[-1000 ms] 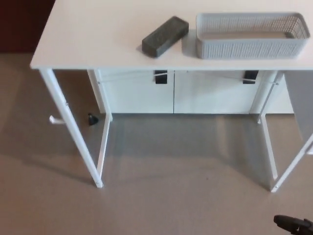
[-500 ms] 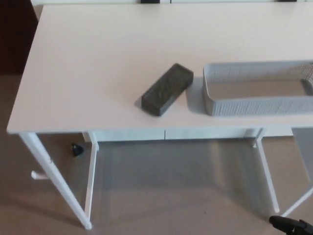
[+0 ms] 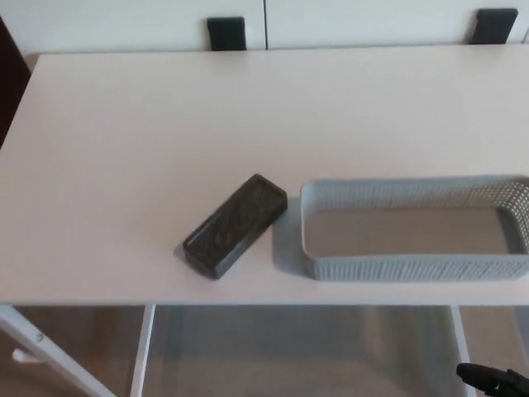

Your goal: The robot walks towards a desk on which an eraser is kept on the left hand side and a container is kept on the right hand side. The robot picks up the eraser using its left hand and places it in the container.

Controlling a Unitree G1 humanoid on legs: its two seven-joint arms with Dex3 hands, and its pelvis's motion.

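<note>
A dark grey eraser [image 3: 235,224] lies flat and diagonal on the white desk [image 3: 149,132], close to the desk's front edge. Just to its right, a small gap away, stands a grey perforated container [image 3: 397,266] with nothing inside; its right end runs out of the picture. A small black part of my right hand [image 3: 494,381] shows at the bottom right corner, below the desk's front edge and well away from both objects. My left hand does not appear in the head view.
White cabinet fronts with black handles [image 3: 226,33] [image 3: 494,25] stand behind the desk. A white desk leg [image 3: 50,354] slants down at the lower left over brown floor. A dark panel [image 3: 8,66] edges the far left.
The whole picture has shifted: the camera has come closer and now looks down on the desk top. The eraser and the container keep their places on the desk.
</note>
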